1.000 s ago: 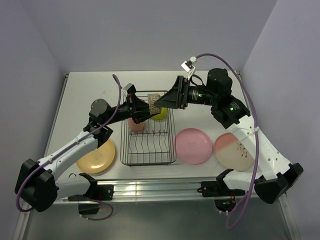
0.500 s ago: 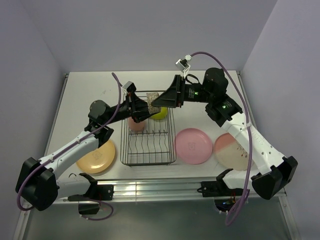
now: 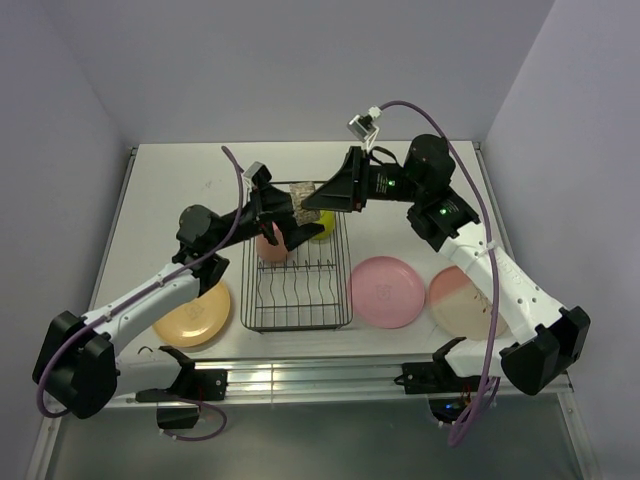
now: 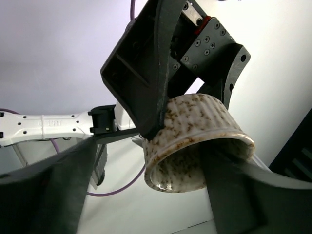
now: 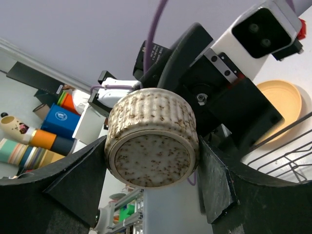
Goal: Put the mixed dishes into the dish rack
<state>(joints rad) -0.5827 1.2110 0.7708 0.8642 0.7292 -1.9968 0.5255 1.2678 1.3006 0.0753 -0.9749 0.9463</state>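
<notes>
The small tan bowl, speckled and ribbed, hangs in the air over the far end of the dish rack. My right gripper is shut on its sides; in the right wrist view both fingers press the bowl. My left gripper is open, its fingers standing apart on either side of the bowl's wall. A salmon-pink tumbler and a lime-green bowl sit in the rack's far part.
A pink plate and a pink-and-cream plate lie right of the rack. A yellow-orange plate lies left of it, under the left arm. Pale lavender walls close in the table on three sides.
My left gripper's jaws have opened off the tan bowl. My right gripper has closed in on the bowl and shifted slightly left and up.
</notes>
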